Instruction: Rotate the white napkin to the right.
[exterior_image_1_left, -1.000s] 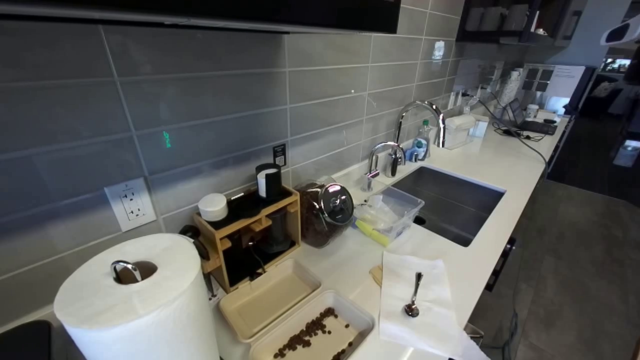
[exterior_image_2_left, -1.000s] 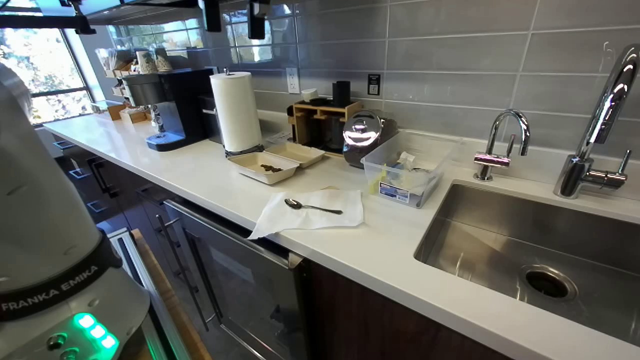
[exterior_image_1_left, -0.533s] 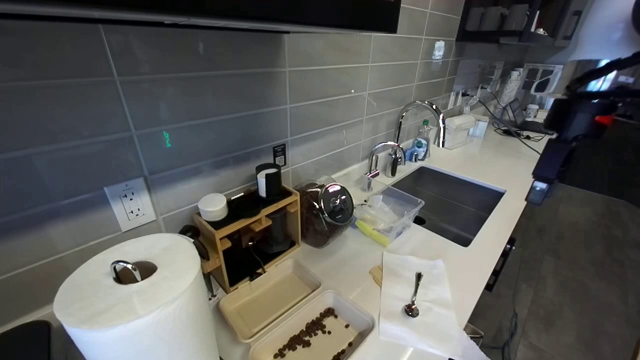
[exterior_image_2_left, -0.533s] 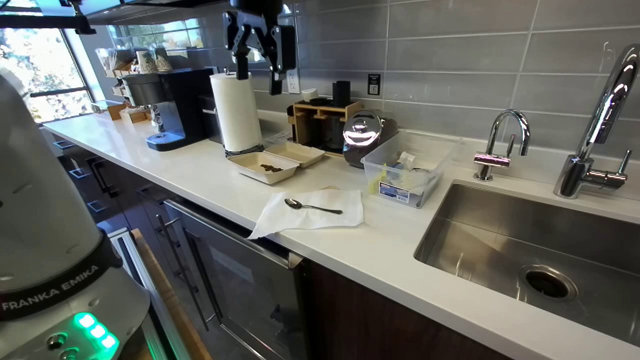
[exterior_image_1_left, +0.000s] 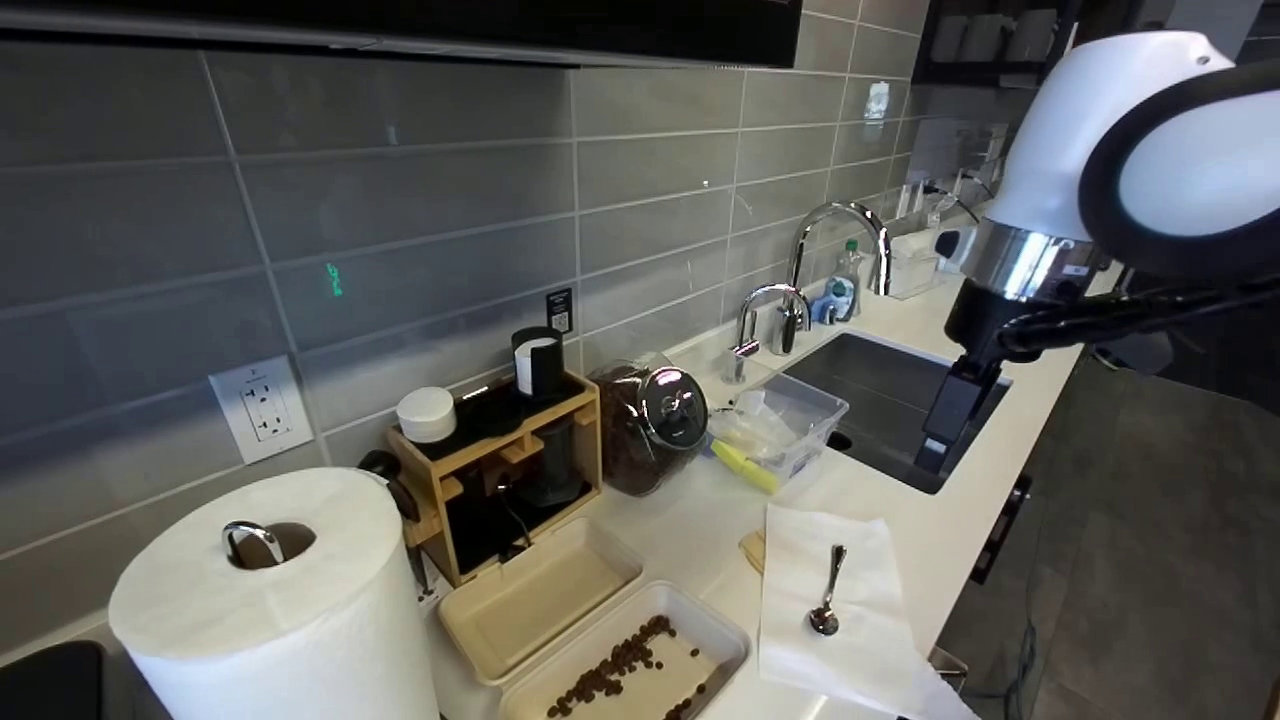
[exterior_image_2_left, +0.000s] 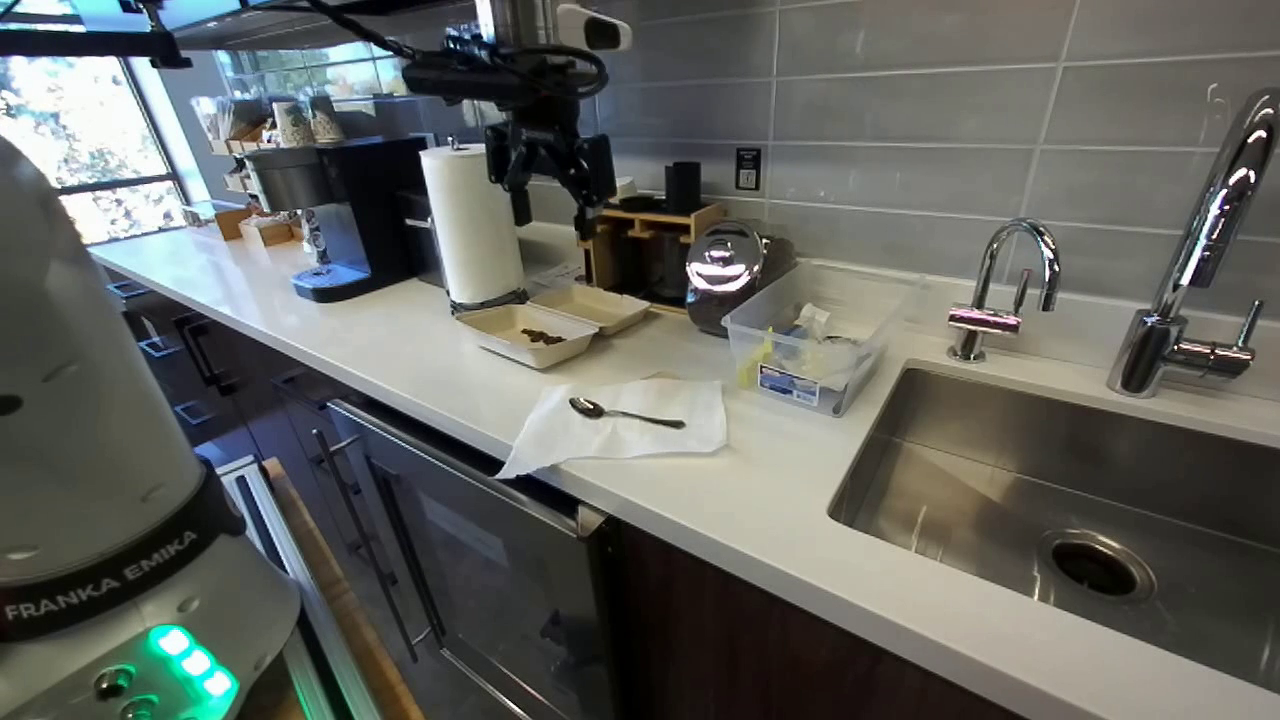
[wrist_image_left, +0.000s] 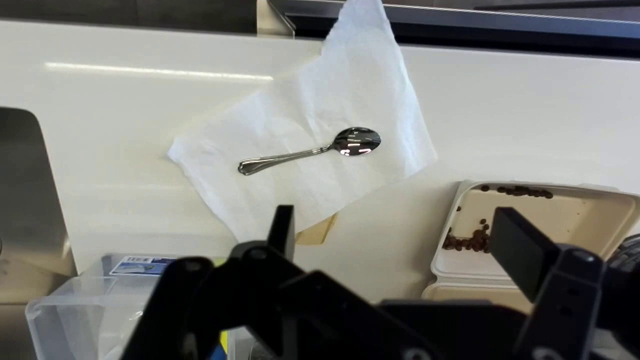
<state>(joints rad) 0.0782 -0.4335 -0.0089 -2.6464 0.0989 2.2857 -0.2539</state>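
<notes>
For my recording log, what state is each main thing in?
White napkin, spread, partly overhanging the counter
Spoon, lying on the napkin
Tool, open, empty
Hinged box, open, beans in one half
Jar, lidded
Clear bin, uncovered, partly filled
Paper towel roll, upright
Tall faucet, no flow visible
Base lights, lit green

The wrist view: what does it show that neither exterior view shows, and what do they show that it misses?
Only the wrist view makes out the ridges on the handle of the spoon; in both exterior views they are too small to see.

Only the exterior views show the tiled wall, the wall socket and the tall tap.

All share the white napkin under the spoon, the clear plastic tub, the food box with brown beans, part of the sink and the gripper.
</notes>
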